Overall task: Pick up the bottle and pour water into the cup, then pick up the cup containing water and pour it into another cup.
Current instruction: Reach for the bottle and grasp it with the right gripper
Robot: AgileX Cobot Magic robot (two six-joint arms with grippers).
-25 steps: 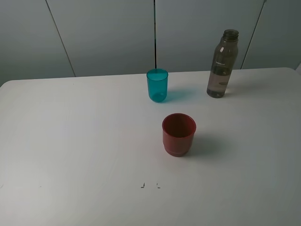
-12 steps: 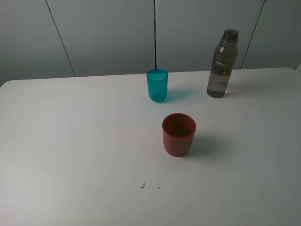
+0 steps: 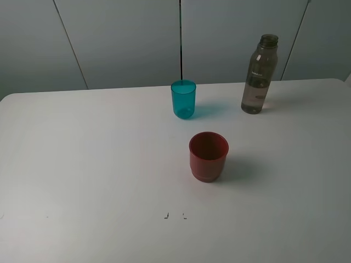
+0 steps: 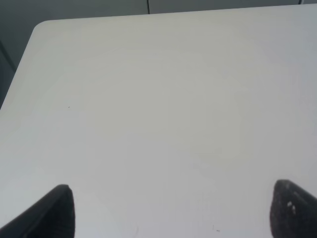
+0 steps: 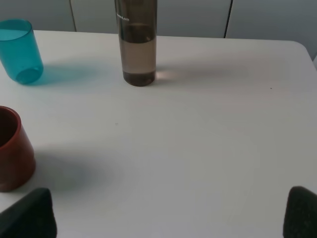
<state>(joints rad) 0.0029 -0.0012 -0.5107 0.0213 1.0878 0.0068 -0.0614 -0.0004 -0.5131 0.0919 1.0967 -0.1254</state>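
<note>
Exterior high view: no change over last second. Bottle [image 3: 259,76], teal cup [image 3: 183,99] and red cup [image 3: 208,156] stand untouched on tabletop [image 3: 82,164]. Bottle upright at far right, teal cup far centre, red cup nearer. No arm visible here. Left pincer [image 4: 173,213] wide over bare tabletop. Right pincer [image 5: 166,218] wide, facing bottle, well apart. Judgement: task not started; bottle grasp first.

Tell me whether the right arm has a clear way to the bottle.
Probably yes. The right gripper is open and faces the bottle across bare table; the red cup and teal cup stand off to the side.
</note>
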